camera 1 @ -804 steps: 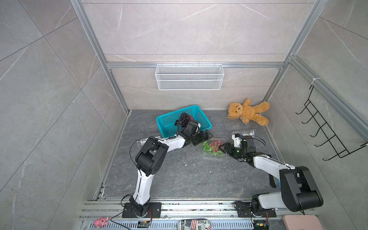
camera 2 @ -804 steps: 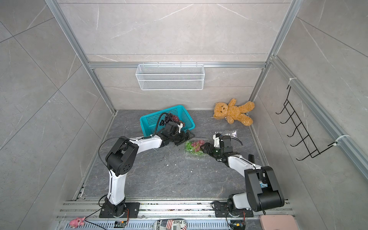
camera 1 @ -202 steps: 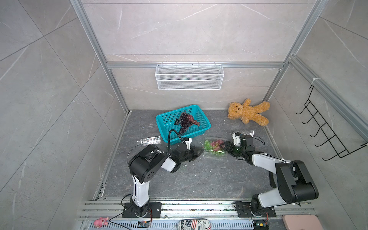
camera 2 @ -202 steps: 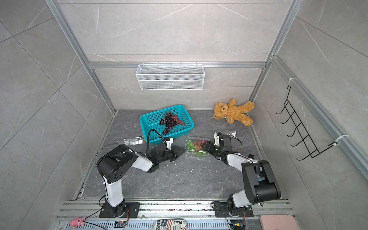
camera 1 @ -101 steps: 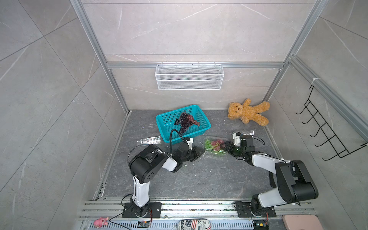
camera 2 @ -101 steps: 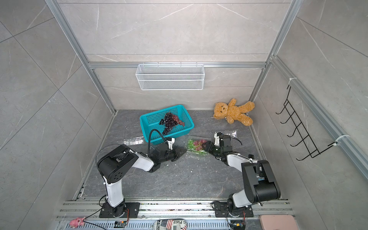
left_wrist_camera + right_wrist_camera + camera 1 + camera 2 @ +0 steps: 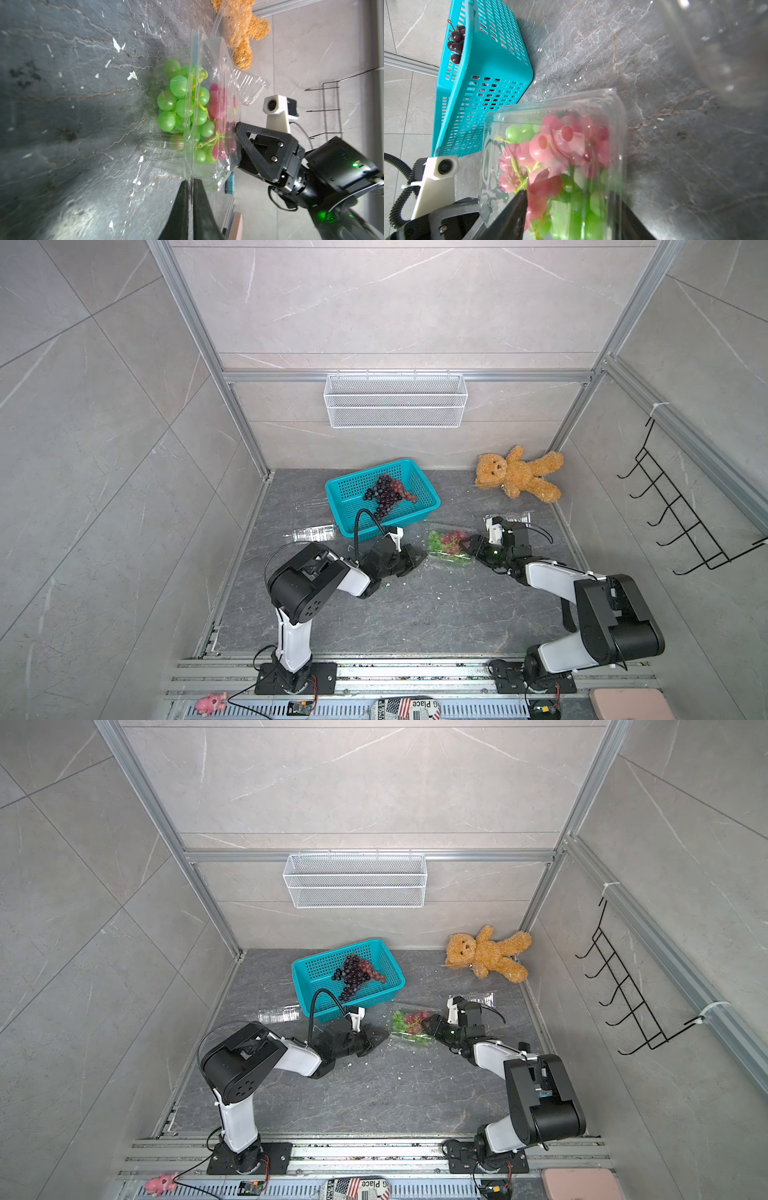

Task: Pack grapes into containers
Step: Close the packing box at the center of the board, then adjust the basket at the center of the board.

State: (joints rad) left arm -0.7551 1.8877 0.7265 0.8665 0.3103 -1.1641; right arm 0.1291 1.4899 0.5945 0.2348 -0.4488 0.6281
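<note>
While both arms reach low over the grey counter (image 7: pixel 395 614), the clear box (image 7: pixel 451 567) sits between them near a corner of the teal basket (image 7: pixel 345 499). It holds green grapes (image 7: pixel 176 99) and pink grapes (image 7: pixel 542 147), with its lid lowered over them. The left end effector (image 7: pixel 190 182) is clenched, its two fingers pinching the thin rim at one end of the box. The right end effector (image 7: pixel 467 545) straddles the opposite end with its fingers partly open. It seems to squeeze lid and base together, though the blurred plastic hides the exact contact. A bunch of dark grapes (image 7: pixel 384 495) lies in the basket. A second box (image 7: pixel 313 533) lies on the counter at the basket's other side, and a third box (image 7: pixel 517 516) lies just behind the right wrist. A teddy bear (image 7: pixel 519 479) lies in the far corner.
</note>
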